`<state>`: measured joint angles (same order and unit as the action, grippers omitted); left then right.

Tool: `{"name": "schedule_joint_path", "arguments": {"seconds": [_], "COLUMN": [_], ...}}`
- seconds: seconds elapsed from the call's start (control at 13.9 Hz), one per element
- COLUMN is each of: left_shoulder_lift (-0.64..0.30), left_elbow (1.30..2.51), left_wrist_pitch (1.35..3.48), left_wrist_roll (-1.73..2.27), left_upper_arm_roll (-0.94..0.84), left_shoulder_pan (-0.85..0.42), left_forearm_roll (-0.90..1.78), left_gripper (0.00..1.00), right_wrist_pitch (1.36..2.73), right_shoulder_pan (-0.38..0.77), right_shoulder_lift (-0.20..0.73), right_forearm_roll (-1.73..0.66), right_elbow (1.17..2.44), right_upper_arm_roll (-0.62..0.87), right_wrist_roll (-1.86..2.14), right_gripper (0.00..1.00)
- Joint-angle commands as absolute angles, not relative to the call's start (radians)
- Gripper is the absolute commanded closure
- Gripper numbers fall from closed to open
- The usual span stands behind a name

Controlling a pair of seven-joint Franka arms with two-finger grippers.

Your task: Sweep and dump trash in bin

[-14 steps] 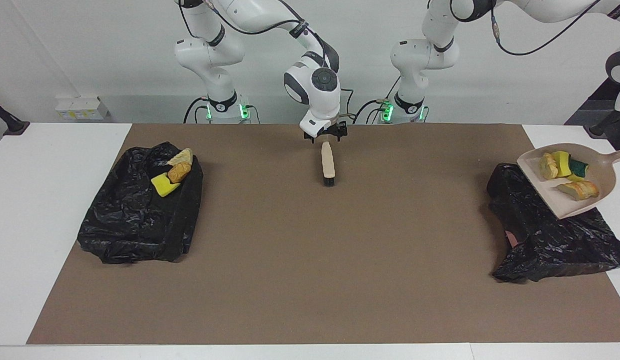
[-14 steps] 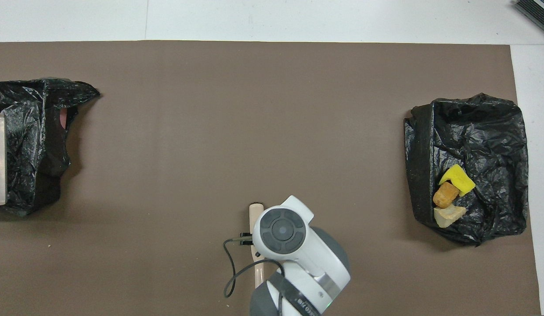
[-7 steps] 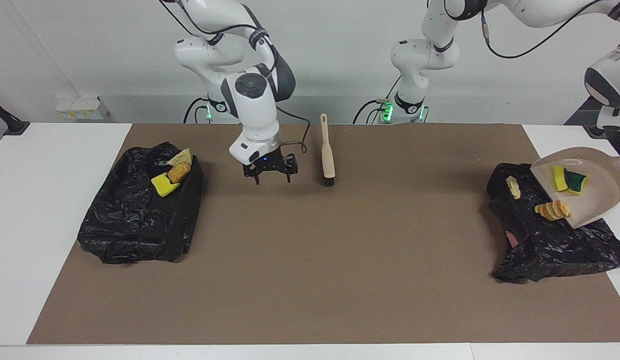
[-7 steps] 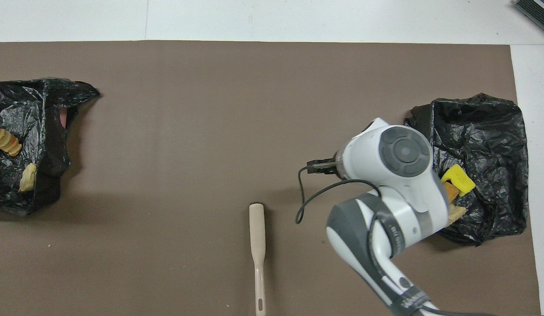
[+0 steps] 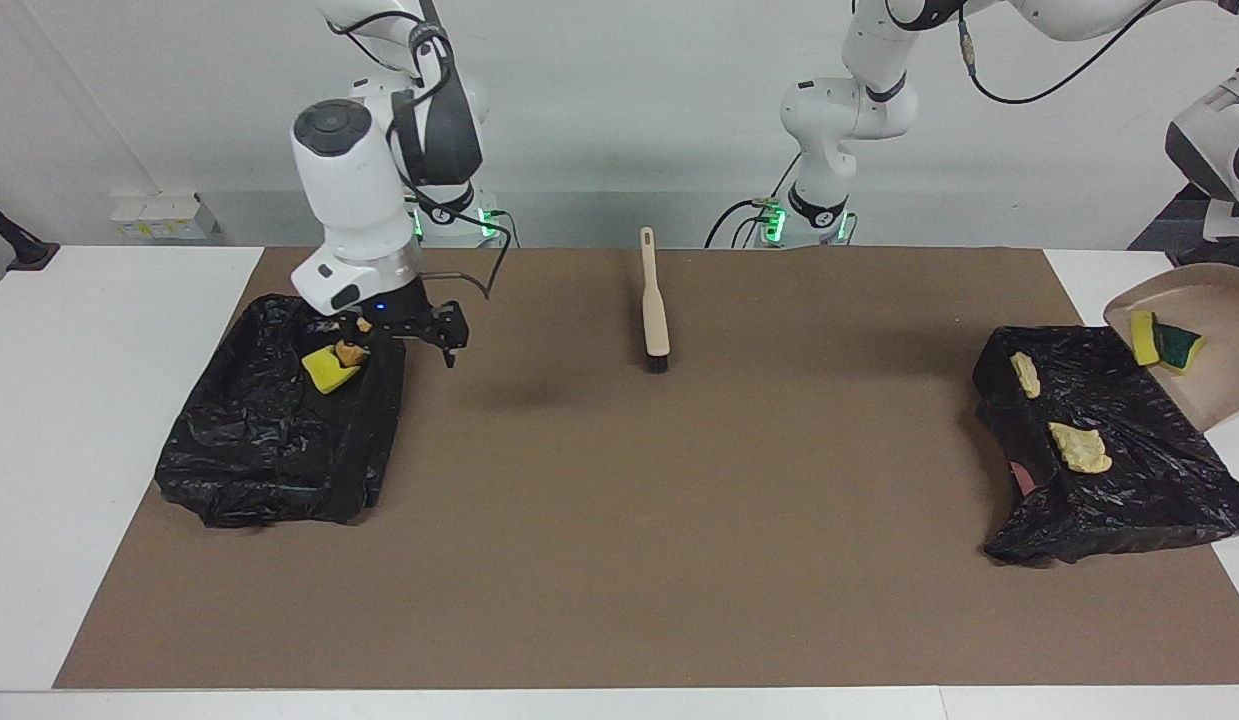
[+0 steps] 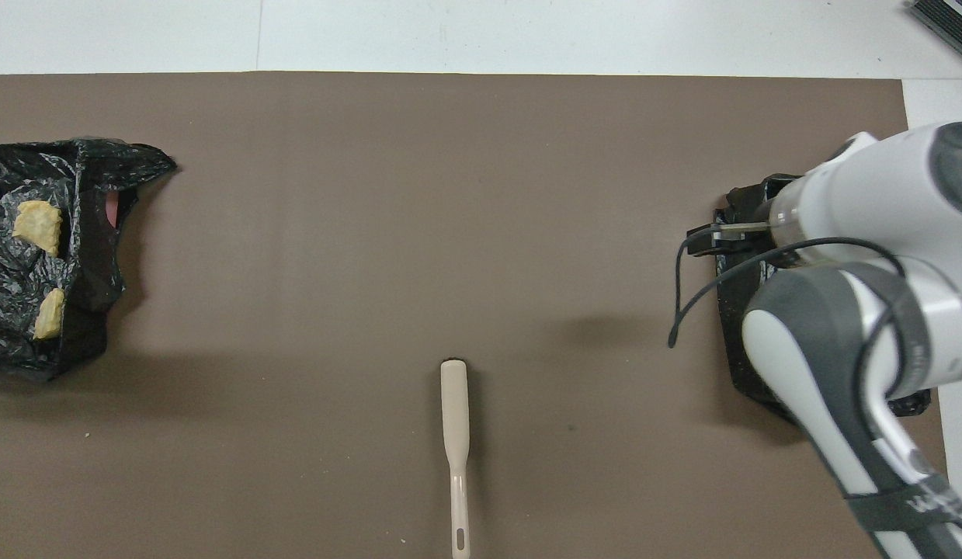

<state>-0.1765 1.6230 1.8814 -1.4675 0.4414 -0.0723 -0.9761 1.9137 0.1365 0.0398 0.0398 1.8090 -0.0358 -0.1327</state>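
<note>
At the right arm's end of the worktop (image 5: 99,420) sits a bin lined with a black bag (image 5: 279,440), holding a yellow sponge piece (image 5: 327,372) and an orange chunk (image 5: 351,352). The right end effector (image 5: 411,335) hangs over that bin's edge, fingers spread wide and empty. Midway along the brown mat (image 5: 619,520), close to the robots, lies the brush (image 5: 656,310), handle toward them. At the left arm's end a second black-bagged bin (image 5: 1109,500) holds two yellowish foam chunks (image 5: 1079,450). Over its edge the dustpan (image 5: 1214,385) tilts steeply, a yellow-and-green sponge scrap (image 5: 1159,340) on it. The left end effector is out of sight, so I cannot tell its grip.
</note>
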Motion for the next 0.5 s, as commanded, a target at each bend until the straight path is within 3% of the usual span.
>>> {"name": "schedule_joint_path", "arguments": {"seconds": [0.0,0.07,0.43], "left_shoulder_lift": [-0.137,-0.137,-0.13], "left_elbow": [1.654,1.655,1.617], "left_wrist_pitch": [1.769,1.735,1.589], "left_wrist_roll": [-1.361,-1.344,-1.302], "left_upper_arm_roll": [0.359,0.335,0.21], "left_shoulder_pan": [-0.078,-0.08,-0.071], "left_forearm_roll": [-1.045,-1.048,-1.157], "left_gripper": [1.0,1.0,1.0], "right_wrist_pitch": [1.847,1.81,1.464], "right_shoulder_pan": [0.137,0.137,0.132], "right_shoulder_lift": [-0.03,-0.049,-0.055], "right_forearm_roll": [0.035,0.037,0.04], "right_elbow": [1.795,1.79,1.52], "right_upper_arm_roll": [-0.101,-0.121,-0.149], "right_wrist_roll": [-0.046,-0.041,0.012], "right_gripper": [0.0,0.0,0.0]}}
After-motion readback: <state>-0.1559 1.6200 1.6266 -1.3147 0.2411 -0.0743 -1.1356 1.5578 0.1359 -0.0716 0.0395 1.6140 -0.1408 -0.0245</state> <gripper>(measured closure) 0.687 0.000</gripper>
